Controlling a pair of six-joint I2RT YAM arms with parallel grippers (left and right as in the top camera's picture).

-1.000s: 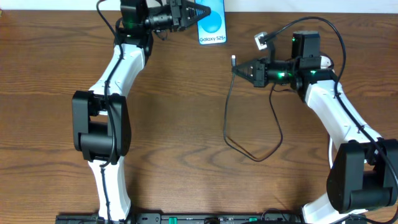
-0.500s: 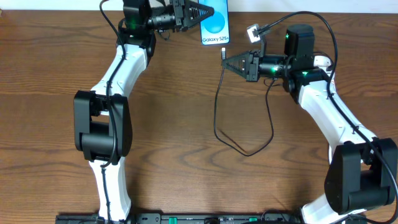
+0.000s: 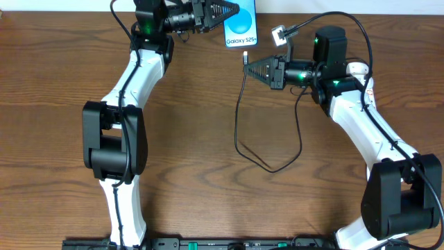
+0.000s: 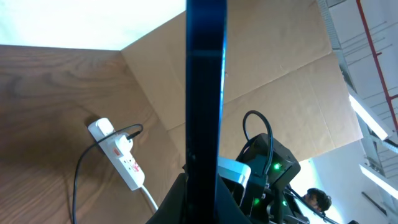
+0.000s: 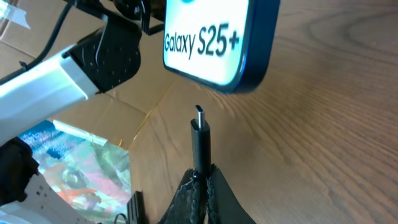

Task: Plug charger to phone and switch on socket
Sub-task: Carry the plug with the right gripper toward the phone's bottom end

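Wooden table (image 3: 201,139) beneath slack charger (image 3: 236,128) loop, white socket (image 4: 124,158).

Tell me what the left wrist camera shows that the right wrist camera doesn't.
Only the left wrist view shows the socket, a white strip lying on the table. Only the right wrist view shows the charger tip, gripped in the right pincer, just short of the phone and its lower edge. Both show the phone: edge-on in the first, screen facing in the second.

Two white-shelled arms (image 3: 132,76) with black joints (image 3: 111,142) (green lights (image 3: 144,28) aglow).
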